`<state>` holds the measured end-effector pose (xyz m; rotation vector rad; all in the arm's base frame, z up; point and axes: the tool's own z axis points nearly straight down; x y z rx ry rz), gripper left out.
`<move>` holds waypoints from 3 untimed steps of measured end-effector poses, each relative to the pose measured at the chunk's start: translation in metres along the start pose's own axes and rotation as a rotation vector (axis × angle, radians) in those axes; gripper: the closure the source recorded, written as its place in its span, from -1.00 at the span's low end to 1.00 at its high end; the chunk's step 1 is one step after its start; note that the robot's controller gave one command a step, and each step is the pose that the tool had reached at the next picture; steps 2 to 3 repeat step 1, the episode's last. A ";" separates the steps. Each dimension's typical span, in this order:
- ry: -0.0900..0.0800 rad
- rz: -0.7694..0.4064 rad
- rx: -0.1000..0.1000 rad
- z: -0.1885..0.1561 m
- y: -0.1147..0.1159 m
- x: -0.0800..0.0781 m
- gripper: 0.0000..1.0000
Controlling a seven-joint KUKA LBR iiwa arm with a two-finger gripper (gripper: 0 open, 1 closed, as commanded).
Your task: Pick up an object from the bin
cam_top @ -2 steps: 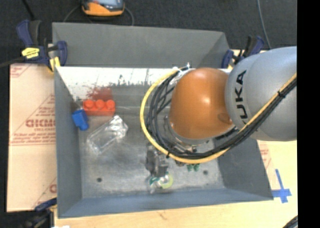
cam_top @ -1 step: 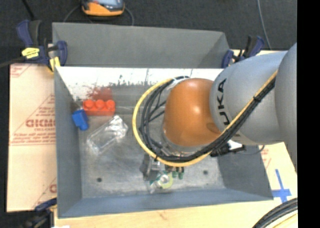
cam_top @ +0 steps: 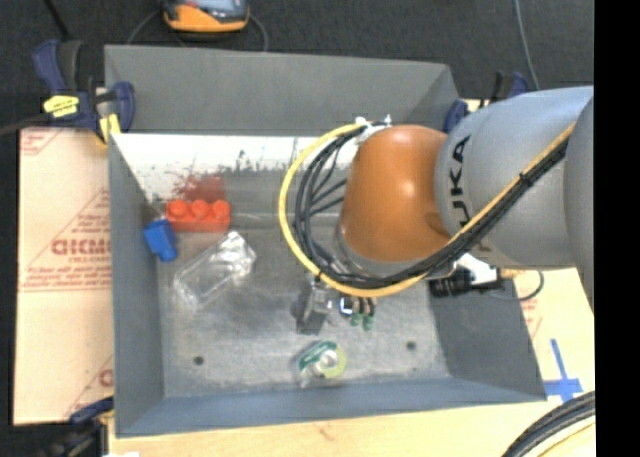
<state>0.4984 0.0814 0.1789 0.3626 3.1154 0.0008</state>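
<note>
The fingers (cam_top: pixel 311 311) hang low over the bin floor (cam_top: pixel 240 330), under the arm's orange cover (cam_top: pixel 395 205) and its cable loops. Their opening cannot be told: the cover and cables hide most of them. No thing shows between them.

**Candidate thing.** A small green-and-white ring-shaped thing (cam_top: pixel 322 362) lies nearest, just beyond the fingers toward the bin's near wall (cam_top: pixel 300 407). It is apart from them.

**Hazards**
- The floor directly beneath the fingers looks bare. A closure here would probably take nothing.
- The ring-shaped thing sits close to the near wall. A reach toward it risks the fingers striking that wall, or nudging the thing away instead of straddling it.
- It is small and low. One finger may land on top of it instead of beside it.

**Other things**
- A crumpled clear plastic piece (cam_top: pixel 213 270) lies to the view-left of the fingers, near them. It is thin and likely to slip or deform.
- An orange block (cam_top: pixel 197 213) and a blue piece (cam_top: pixel 159 240) lie farther the same way, well apart from the fingers, by the left wall.
- Nothing stands between the fingers and the ring-shaped thing.
</note>
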 end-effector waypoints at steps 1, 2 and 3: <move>-0.002 0.092 -0.001 -0.052 -0.001 0.005 1.00; -0.002 0.092 -0.001 -0.052 -0.001 0.005 1.00; -0.002 0.092 -0.001 -0.052 -0.001 0.005 1.00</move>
